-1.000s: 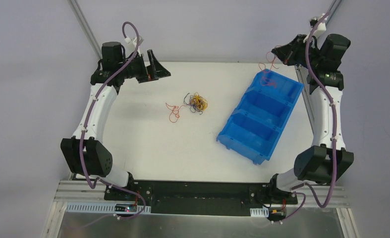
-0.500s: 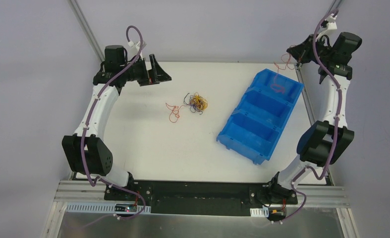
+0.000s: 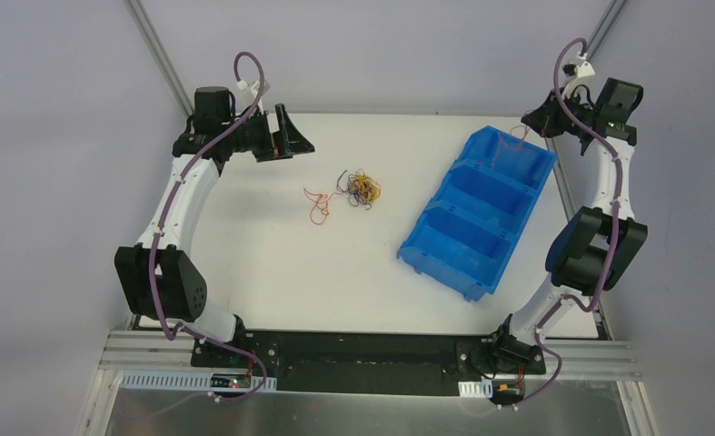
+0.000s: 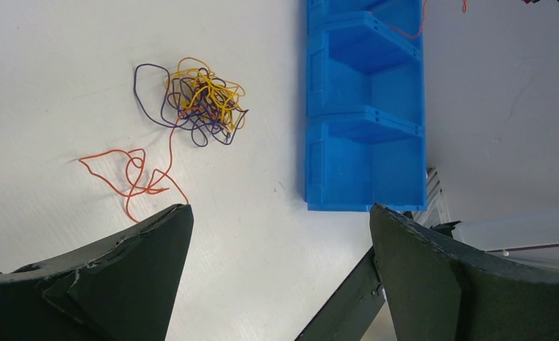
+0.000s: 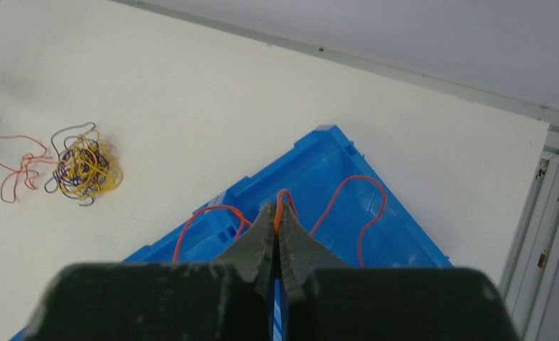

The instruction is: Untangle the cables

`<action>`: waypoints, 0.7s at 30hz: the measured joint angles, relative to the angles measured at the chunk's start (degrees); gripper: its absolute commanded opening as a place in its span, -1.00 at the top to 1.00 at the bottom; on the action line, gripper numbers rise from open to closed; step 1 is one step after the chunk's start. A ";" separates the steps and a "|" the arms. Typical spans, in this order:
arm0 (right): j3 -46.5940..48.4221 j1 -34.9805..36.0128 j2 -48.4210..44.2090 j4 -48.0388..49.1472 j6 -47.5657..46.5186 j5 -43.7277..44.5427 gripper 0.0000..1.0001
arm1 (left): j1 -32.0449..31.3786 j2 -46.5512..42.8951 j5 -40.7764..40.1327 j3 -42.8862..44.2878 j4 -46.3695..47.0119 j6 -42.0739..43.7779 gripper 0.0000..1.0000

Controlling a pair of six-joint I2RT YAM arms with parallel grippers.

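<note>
A small tangle of yellow and dark cables (image 3: 362,188) lies on the white table, with a loose orange cable (image 3: 318,205) trailing to its left; both also show in the left wrist view (image 4: 204,101) and the right wrist view (image 5: 84,168). My right gripper (image 5: 278,212) is shut on a red-orange cable (image 5: 361,206) and holds it over the far compartment of the blue bin (image 3: 481,213); the cable's loops hang into the bin. My left gripper (image 3: 301,136) is open and empty, raised at the table's far left, well back from the tangle.
The blue bin (image 4: 365,153) has three compartments and lies at an angle on the right half of the table. The table's metal frame rail (image 5: 557,213) runs close along the bin's far right corner.
My right gripper has swung right and toward the front with the red-orange cable, from the bin's far left corner to over its far end. The left arm has barely moved.
</note>
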 measured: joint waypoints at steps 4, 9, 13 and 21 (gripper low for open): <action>-1.84 -0.11 0.02 -2.93 -4.26 1.27 0.61 | 0.00 0.00 0.00 0.00 -0.17 0.02 -0.98; -2.51 -0.44 0.02 -5.73 -5.97 2.67 -0.13 | 0.00 0.00 -0.20 0.00 -0.52 0.55 -0.98; -2.23 -0.61 0.02 -7.93 -4.50 2.43 -0.37 | 0.00 0.00 -0.83 0.00 -1.95 2.86 -0.98; -1.79 2.95 -2.12 -12.66 5.05 1.73 -0.51 | -0.55 4.83 -2.19 0.00 -4.94 9.22 -0.79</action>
